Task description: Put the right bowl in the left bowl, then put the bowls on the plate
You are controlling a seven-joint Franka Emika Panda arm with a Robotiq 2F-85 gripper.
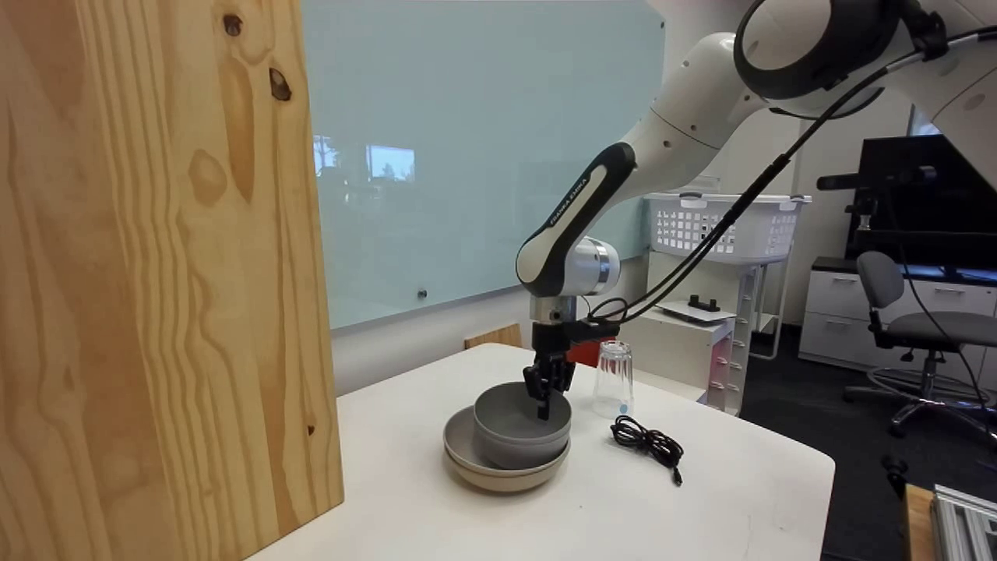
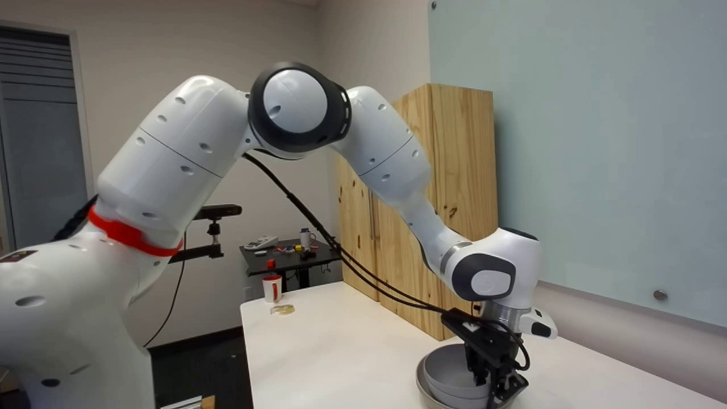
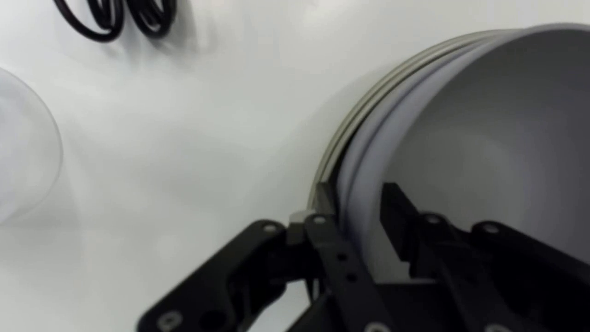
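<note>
Two matte dark-grey bowls are nested: the upper bowl [image 1: 510,413] sits inside the lower bowl [image 1: 523,458]. Both rest in the tan plate [image 1: 502,481]. The stack also shows in an exterior view, with the upper bowl [image 2: 448,363] over the plate [image 2: 422,386], partly hidden by the gripper. My gripper [image 1: 555,395] points down over the stack's edge. In the wrist view the gripper [image 3: 355,198] straddles both bowl walls: one finger is inside the upper bowl [image 3: 484,152], the other outside, beside the plate's rim [image 3: 334,145]. Gaps show between fingers and walls.
A clear glass [image 1: 614,382] stands close beside the gripper, and a coiled black cable [image 1: 646,442] lies near it. A tall wooden cabinet [image 1: 195,273] stands on the table. A red and white mug [image 2: 272,288] is at the far table corner. A wall board [image 1: 483,156] runs behind the table.
</note>
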